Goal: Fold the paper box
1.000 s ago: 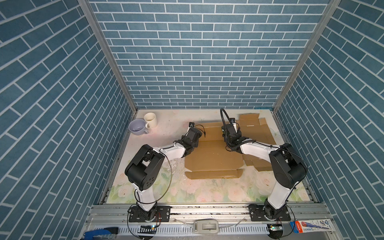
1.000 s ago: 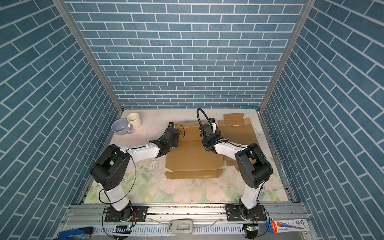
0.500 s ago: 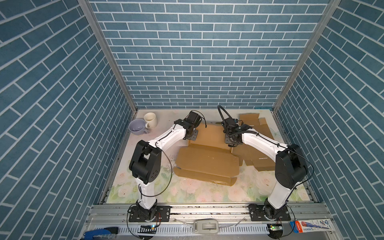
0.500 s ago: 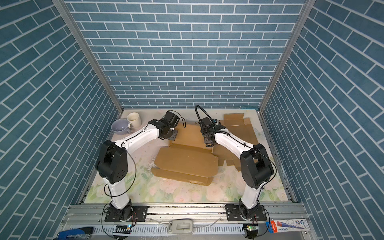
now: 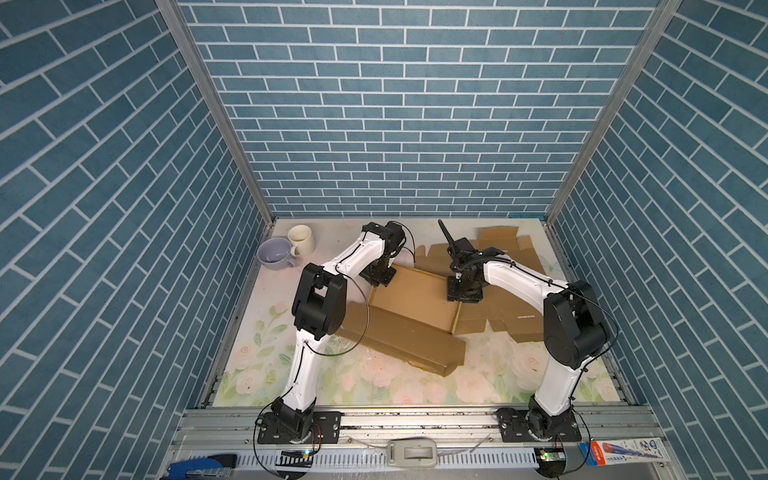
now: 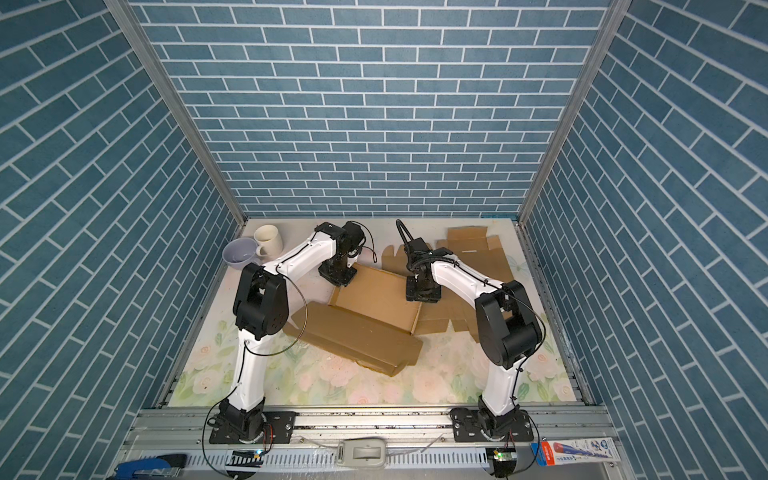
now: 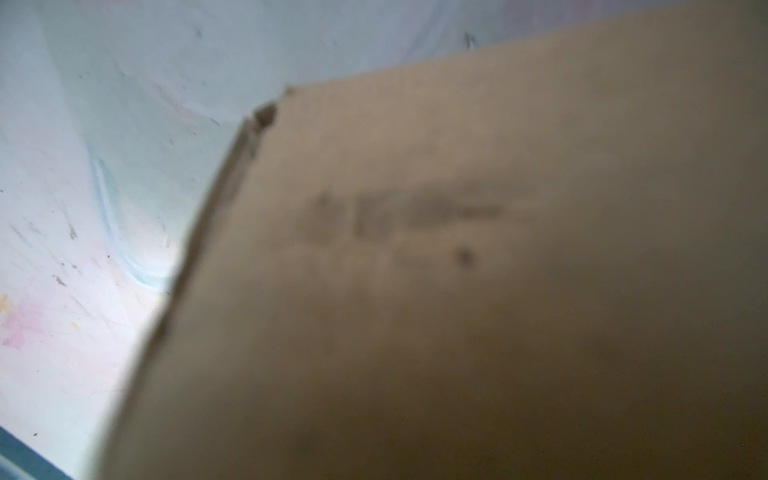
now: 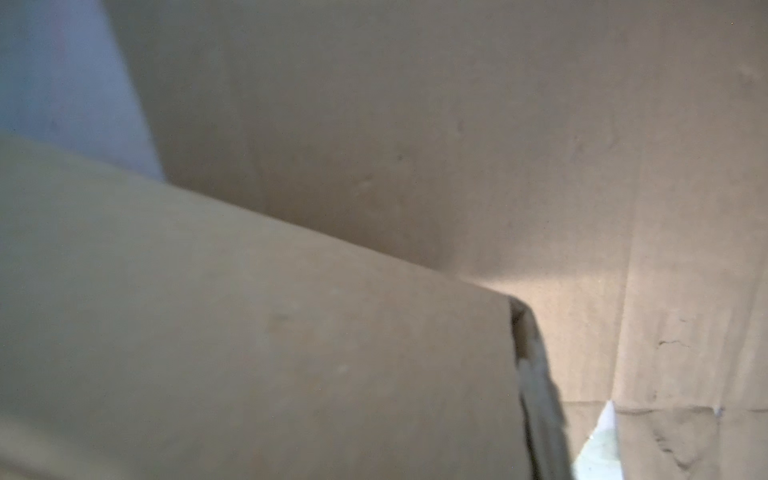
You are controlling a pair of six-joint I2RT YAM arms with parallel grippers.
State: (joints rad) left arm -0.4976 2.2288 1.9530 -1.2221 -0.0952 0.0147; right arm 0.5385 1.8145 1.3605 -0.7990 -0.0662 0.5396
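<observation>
Centre of the floral bench (image 5: 374,386), and there's the cardboard box (image 5: 415,291), only part-formed and sitting askew. In both top views its broad middle panel tilts with the far edge up, while a long folded-over strip runs along the near side and slants toward the front right.

The left fingers (image 5: 377,277) are down at the panel's far left corner, and they're clenched tight. Whether they pinch the cardboard edge I can't make out, because the black wrist housing covers the contact. The left wrist camera gives only a blurred brown sheet (image 7: 457,291) with a smudge of dark print, one corner poking out over the pale bench.

Across the panel, the right fingers (image 5: 464,293) sit at the far right corner, pressed in close to the cardboard. Released or clamped? I cannot tell, since they're tucked under the wrist and the right wrist view is filled with cardboard (image 8: 249,332) right up against the lens.

More flat cardboard blanks (image 5: 505,245) lie spread behind and beside the right arm, and the box overlaps them. Over in the far left corner, a lavender cup (image 5: 272,255) touches a cream mug (image 5: 301,241), both well apart from the box.
</observation>
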